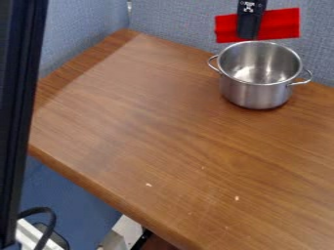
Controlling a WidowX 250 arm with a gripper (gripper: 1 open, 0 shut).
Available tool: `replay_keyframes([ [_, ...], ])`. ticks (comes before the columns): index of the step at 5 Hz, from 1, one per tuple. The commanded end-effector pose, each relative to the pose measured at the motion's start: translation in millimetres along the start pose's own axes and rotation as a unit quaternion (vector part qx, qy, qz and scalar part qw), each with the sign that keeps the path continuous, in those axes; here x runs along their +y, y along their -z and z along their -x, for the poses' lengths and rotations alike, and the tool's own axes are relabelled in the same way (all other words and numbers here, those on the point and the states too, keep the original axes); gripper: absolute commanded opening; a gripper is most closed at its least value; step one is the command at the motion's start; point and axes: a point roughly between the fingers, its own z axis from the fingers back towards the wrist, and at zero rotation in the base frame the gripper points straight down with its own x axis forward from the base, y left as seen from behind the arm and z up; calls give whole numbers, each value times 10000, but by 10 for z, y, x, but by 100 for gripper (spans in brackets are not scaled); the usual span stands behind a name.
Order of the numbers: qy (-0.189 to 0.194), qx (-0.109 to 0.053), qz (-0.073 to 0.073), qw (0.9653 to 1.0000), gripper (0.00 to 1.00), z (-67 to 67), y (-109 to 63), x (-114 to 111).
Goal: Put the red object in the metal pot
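The red object (276, 23) is a flat red bar held level in the air at the top of the view, just above and behind the metal pot's far rim. My gripper (248, 23), a dark narrow shape coming down from the top edge, is shut on the bar's middle-left part. The metal pot (260, 75) is a small shiny steel saucepot with two side handles, standing upright on the wooden table at the back right. Its inside looks empty.
The wooden table (156, 146) slopes from back right to front left, with edges at left and front. A grey-blue wall stands behind it. A dark vertical post (16, 117) runs down the left side of the view.
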Motion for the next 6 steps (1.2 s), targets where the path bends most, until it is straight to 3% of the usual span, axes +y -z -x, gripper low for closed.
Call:
replay_keyframes([
  [1,314,-220,-215,9990,0,-39,-133,-18],
  [2,359,-364,-151,9986,0,-36,-70,3],
  [4,481,-469,-76,9977,0,-57,45,51],
  [5,641,-451,-67,9969,100,-33,6,43],
  [6,634,-392,-68,9972,100,-43,59,63],
])
